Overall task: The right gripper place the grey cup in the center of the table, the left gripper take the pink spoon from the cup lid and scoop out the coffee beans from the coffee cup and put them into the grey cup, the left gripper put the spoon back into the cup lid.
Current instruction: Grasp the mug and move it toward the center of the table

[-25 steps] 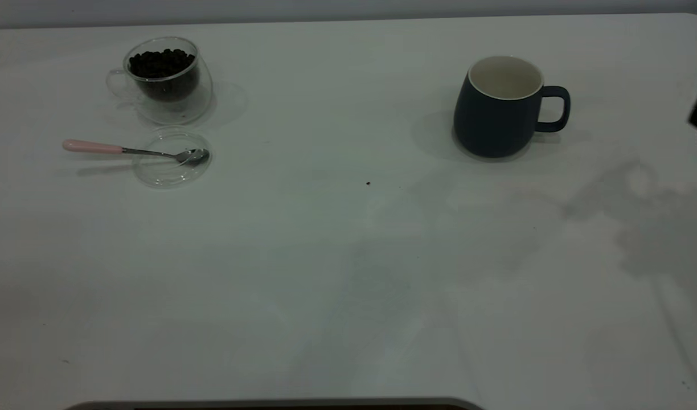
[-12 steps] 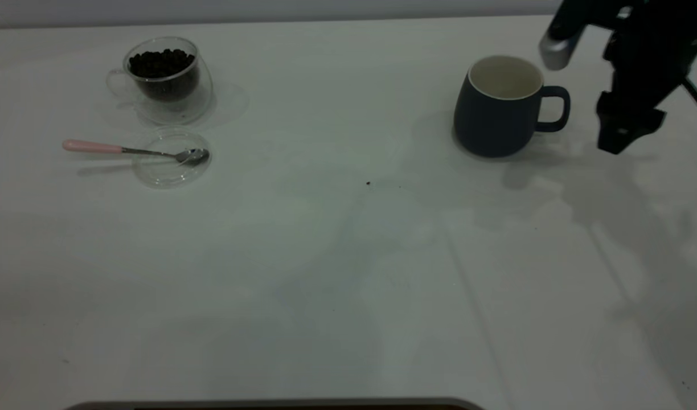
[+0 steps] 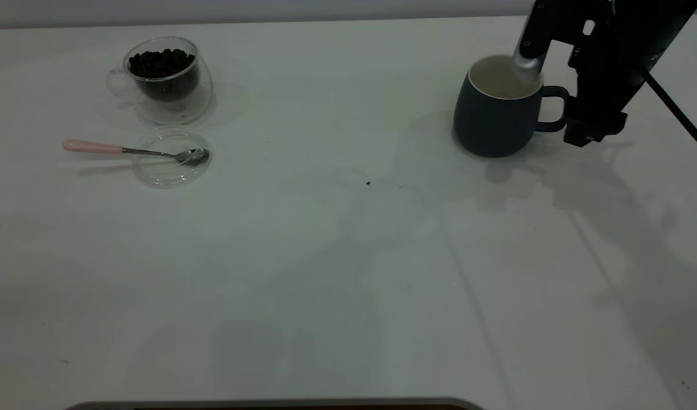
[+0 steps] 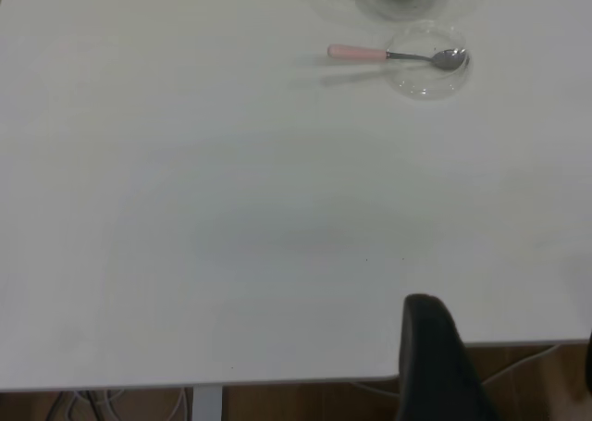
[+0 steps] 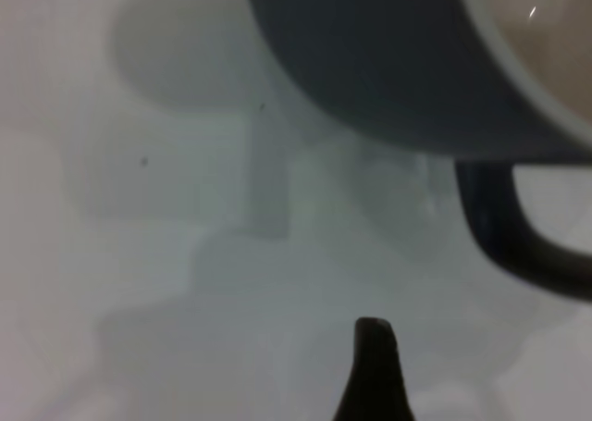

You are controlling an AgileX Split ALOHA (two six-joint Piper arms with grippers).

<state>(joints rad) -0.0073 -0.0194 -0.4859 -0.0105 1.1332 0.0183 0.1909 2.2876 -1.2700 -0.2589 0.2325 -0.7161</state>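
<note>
The right gripper (image 3: 589,135) hangs just beside the grey cup's (image 3: 493,117) handle on the tabletop (image 3: 348,256); its fingers are apart

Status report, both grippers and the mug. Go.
Right gripper beside the grey cup handle, not gripping. Left gripper parked off the table edge. Pink spoon on cup lid. Nothing obstructing.
</note>
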